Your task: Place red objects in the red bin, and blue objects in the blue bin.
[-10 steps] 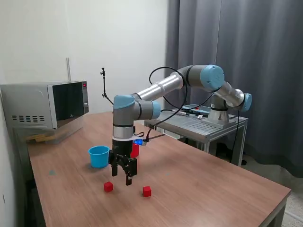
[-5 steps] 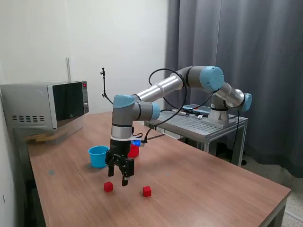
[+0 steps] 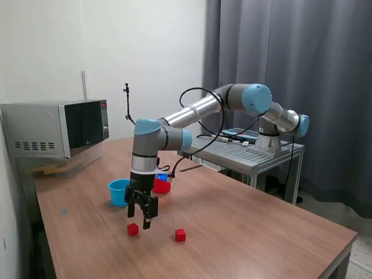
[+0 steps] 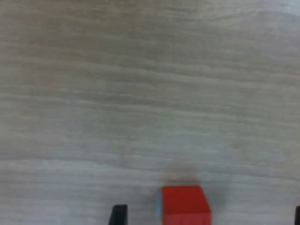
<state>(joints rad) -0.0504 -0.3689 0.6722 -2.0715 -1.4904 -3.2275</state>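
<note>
Two red objects lie on the wooden table: one small red cube (image 3: 133, 229) just below my gripper (image 3: 140, 219), the other (image 3: 181, 235) further toward the exterior view's right. In the wrist view the near red cube (image 4: 185, 205) sits between my spread fingertips (image 4: 119, 214), closer to that one, and the gripper (image 4: 208, 217) is open and holds nothing. The light blue bin (image 3: 118, 192) stands behind the gripper. The red bin (image 3: 161, 186) is partly hidden by the arm. A small blue object is in view by the red bin.
A microwave (image 3: 55, 129) sits at the table's far corner on the exterior view's left. A metal stand (image 3: 244, 152) carries the arm's base at the back right. The table edge (image 3: 325, 256) runs well away on the right.
The gripper has moved toward the exterior view's left, ending over the left red cube. Cubes and bins have not moved.
</note>
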